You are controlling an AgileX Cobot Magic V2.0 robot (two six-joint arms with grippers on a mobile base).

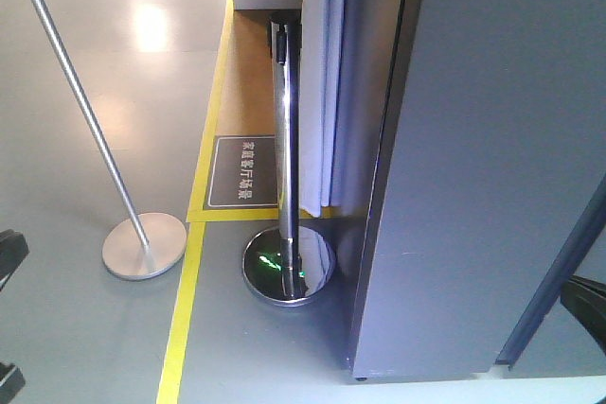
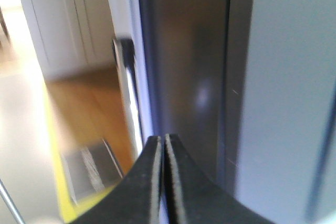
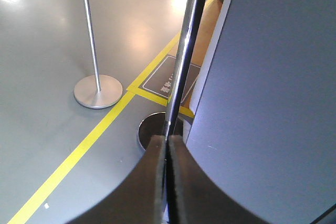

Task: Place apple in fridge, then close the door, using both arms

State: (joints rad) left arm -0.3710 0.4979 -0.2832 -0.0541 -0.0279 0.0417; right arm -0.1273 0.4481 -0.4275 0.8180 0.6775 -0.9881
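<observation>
Your left end effector point(image 2: 164, 150) and right end effector point(image 3: 167, 153) both have their fingers pressed together on nothing, close beside the fridge point(image 1: 492, 158). Its grey door point(image 3: 273, 103) looks closed, and you can't see the apple; a chrome stanchion post point(image 1: 287, 158) stands just left of the fridge.

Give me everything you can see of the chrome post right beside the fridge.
The chrome post is a polished, mirror-bright metal pole standing upright on a round domed base of the same shiny metal. Its top is a dark cap. It stands on the grey floor just inside the yellow line, close by the grey fridge; whether they touch cannot be told. Nothing grips it: both grippers, left and right, are shut and empty.
</observation>
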